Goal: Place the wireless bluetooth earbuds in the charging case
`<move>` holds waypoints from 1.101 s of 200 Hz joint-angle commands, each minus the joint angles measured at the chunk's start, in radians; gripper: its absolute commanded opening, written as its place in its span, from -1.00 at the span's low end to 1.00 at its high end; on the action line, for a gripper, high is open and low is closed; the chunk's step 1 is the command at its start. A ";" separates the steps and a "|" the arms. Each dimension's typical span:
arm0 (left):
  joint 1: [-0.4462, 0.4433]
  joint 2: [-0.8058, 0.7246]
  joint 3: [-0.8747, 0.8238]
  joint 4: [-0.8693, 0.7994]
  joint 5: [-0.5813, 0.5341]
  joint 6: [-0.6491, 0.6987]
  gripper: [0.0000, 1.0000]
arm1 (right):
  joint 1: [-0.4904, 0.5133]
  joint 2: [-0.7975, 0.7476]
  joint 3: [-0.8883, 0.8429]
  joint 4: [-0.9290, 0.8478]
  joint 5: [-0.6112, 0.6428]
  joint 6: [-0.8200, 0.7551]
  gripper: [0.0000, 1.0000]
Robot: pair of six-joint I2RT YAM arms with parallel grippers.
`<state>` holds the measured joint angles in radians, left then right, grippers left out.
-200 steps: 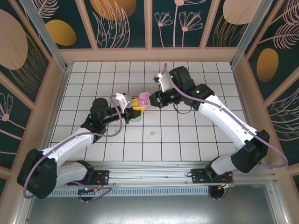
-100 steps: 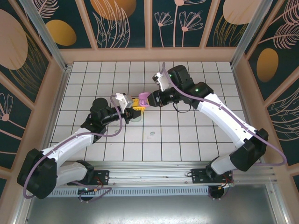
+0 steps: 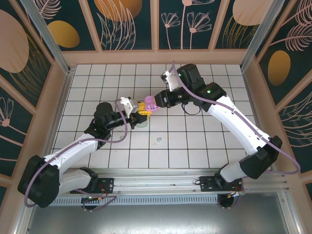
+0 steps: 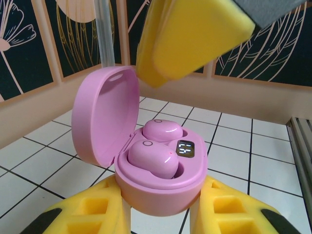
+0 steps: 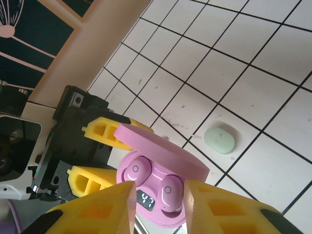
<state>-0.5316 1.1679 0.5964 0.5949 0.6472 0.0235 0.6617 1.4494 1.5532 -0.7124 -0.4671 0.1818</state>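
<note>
L gripper (image 4: 161,214), bottom centre of left wrist view, clamps pink charging case (image 4: 161,187) by its base, lid up at left. We see 2 pale purple earbuds (image 4: 152,158) seated inside. R gripper (image 5: 160,195) hangs just above, jaws narrowly apart, gripping nothing. Mint charging case lies on a tile beyond, centre-right of right wrist view.

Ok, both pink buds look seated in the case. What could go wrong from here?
1. The right gripper has its open jaws close over the charging case; pulling away crookedly could snag the upright lid or lift an earbud.
2. The left gripper clamps the case by its base alone, above the tiles; a knock might twist it loose.
</note>
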 commanded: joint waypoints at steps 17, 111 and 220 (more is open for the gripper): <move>-0.007 -0.003 0.004 0.059 0.056 -0.011 -1.00 | -0.061 -0.049 0.002 0.093 -0.024 0.034 -0.35; -0.007 0.001 0.006 0.113 0.082 -0.060 -1.00 | -0.070 0.094 0.071 0.120 -0.163 0.069 -0.40; -0.007 0.033 0.024 0.130 0.056 -0.091 -1.00 | -0.063 -0.056 -0.113 0.146 -0.123 0.102 -0.43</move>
<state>-0.5316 1.2007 0.5953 0.6632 0.7021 -0.0479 0.5983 1.4990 1.4891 -0.6094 -0.6155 0.2543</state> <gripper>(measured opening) 0.267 0.287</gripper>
